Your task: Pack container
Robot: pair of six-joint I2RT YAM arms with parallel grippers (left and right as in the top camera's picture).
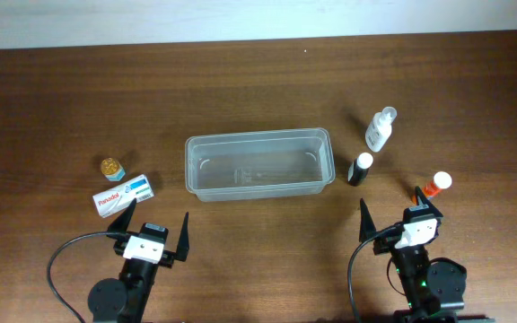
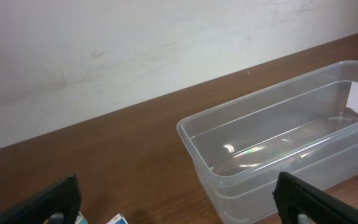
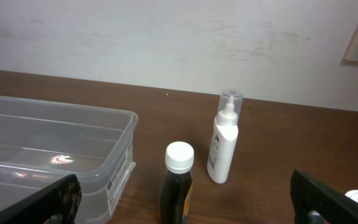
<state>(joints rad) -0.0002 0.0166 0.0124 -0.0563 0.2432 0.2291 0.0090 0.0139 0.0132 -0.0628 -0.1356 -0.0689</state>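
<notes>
Mid-table, clear rect. container (image 1: 258, 163), rounded corners, rim, empty

Item 1, left arm (image 1: 119, 292): base at the near table edge, wrist aimed toward the far side; white wrist block behind the left gripper (image 1: 160, 213); jaws spread wide, holding nothing; dark fingers (image 2: 45, 204) sit at the lower corners of the left wrist view. Item 2, right arm (image 1: 424, 278): matching low pose at the near edge; right gripper (image 1: 390, 202) jaws equally wide apart, unloaded.
</notes>
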